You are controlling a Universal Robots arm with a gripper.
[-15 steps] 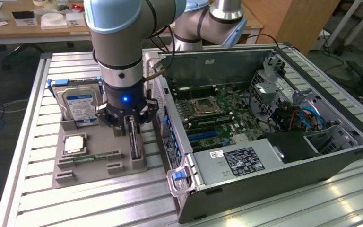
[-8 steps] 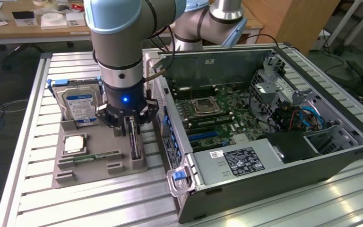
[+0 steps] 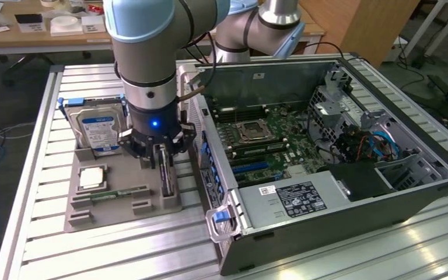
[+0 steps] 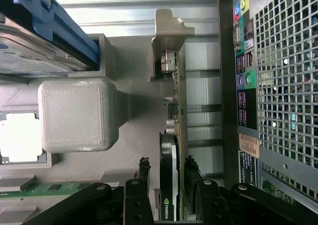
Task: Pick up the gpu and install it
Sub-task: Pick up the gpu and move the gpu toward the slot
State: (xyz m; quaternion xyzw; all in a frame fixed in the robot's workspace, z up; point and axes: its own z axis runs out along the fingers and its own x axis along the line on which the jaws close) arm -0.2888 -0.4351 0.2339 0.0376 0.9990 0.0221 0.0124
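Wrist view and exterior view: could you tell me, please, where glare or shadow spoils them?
Exterior view: light glares off the table slats at its lower right. Wrist view: the slats beyond the tray wash out to white, as does the cpu; the gpu is dark.

Bare metal, printed plastic, one glossy card

The table (image 3: 41,134) is ribbed bare metal with a dull shine. The holder (image 4: 74,115) is matt grey plastic with fine printed lines on its surface. The gpu (image 4: 169,185) has a smooth, glossy black face and small shiny metal parts along its board edge. The computer case (image 4: 288,86) is grey metal, and its back is a punched grille. The hard drive (image 3: 100,131) sits in a blue plastic bracket (image 4: 64,31). The gripper (image 4: 168,161) looks matt black.
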